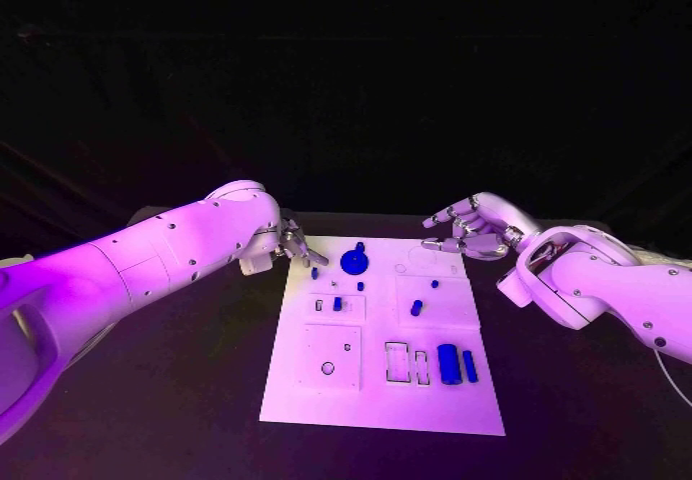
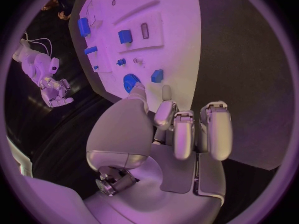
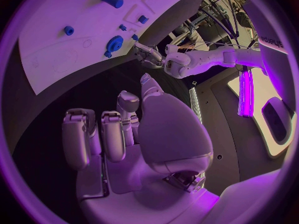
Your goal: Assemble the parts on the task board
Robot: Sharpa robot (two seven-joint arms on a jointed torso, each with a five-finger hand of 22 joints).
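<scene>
The task board (image 1: 378, 400) lies flat in the middle of the black table (image 1: 173, 400), its long axis running from the robot's body toward the far edge. The parts are small blue pieces spread over it: a round gear-like disc (image 1: 355, 263) near the far left corner, a short peg (image 1: 415, 308) standing on the right-centre panel, and two elongated blocks (image 1: 450, 363) lying side by side near the right edge, their long axes parallel to the board's long side. Judged by appearance, the parts are rigid, light moulded pieces with smooth faces, likely to slip under a loose pinch. Take the elongated blocks across their narrow width at mid-length; take the disc by its toothed rim. The board itself is thin and may slide if pushed sideways. The left hand (image 1: 293, 243) hovers at the board's far left corner, just beside the disc, fingers apart and holding nothing. The right hand (image 1: 464, 228) hangs above the far right corner, fingers loosely curled yet separated, also empty.
</scene>
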